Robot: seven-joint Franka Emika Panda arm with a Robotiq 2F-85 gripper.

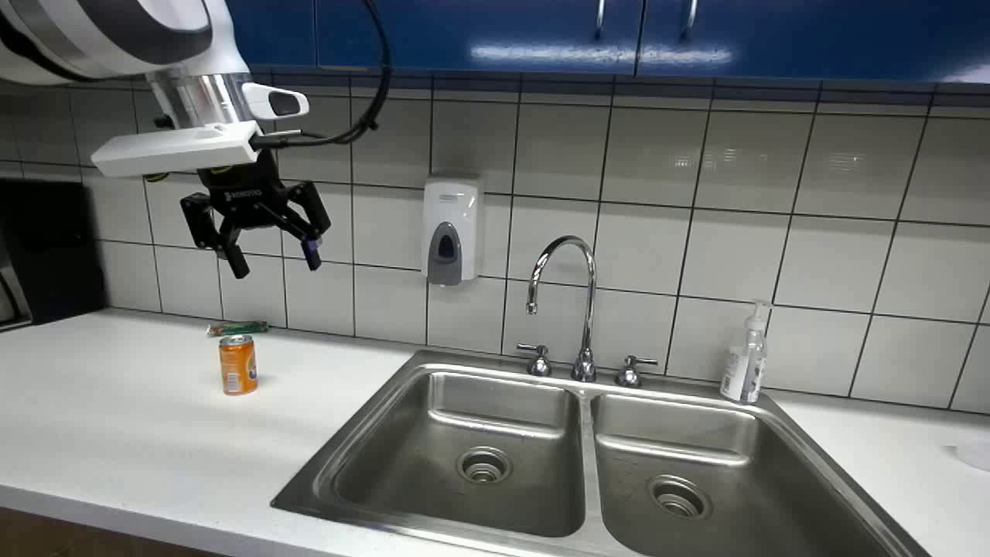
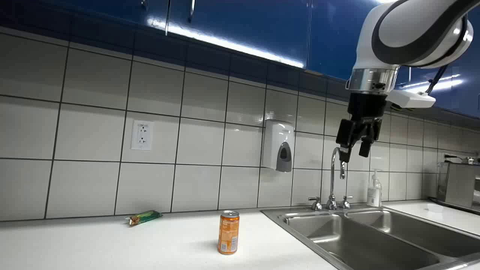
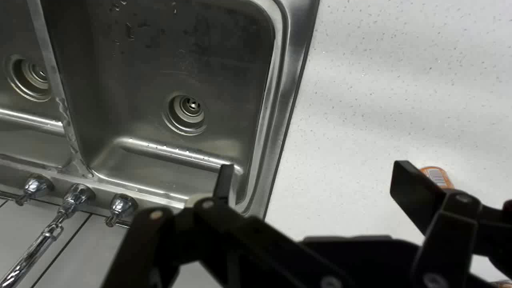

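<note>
My black gripper point(image 1: 277, 268) is open and empty, high above the counter in both exterior views point(image 2: 354, 156). In the wrist view its two fingertips are wide apart point(image 3: 314, 176), with white counter and the sink's edge below them. An orange can point(image 1: 238, 365) stands upright on the white counter point(image 1: 116, 433), and also shows in an exterior view point(image 2: 228, 232). In the wrist view the can point(image 3: 437, 177) is partly hidden behind the right finger. A green packet point(image 2: 145, 217) lies on the counter near the tiled wall, also seen in an exterior view point(image 1: 238, 328).
A steel double sink point(image 1: 589, 464) is set into the counter, with a tall curved faucet point(image 1: 592, 309) and two handles. A soap dispenser point(image 1: 451, 228) hangs on the tiled wall. A pump bottle point(image 1: 745, 363) stands at the sink's back corner. Blue cabinets point(image 1: 479, 39) hang above.
</note>
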